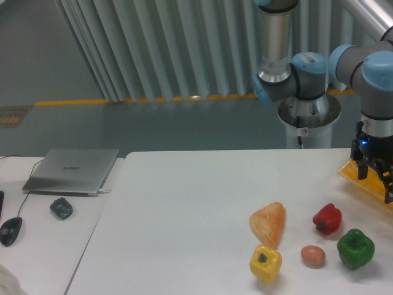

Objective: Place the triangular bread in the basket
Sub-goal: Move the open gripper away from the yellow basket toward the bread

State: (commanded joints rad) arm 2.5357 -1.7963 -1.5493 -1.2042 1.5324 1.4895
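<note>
My gripper (375, 179) hung open and empty over the yellow basket (355, 177) at far right; the triangular bread (269, 224) lay mid-table, beside the yellow pepper (265, 263); I judged it light and firm, best pinched across its flat sides.

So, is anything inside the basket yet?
Only a corner of the yellow basket shows at the right edge, and that part looks bare. The gripper hangs over it, hiding some; the rest is out of frame. The bread lies on the table.
</note>
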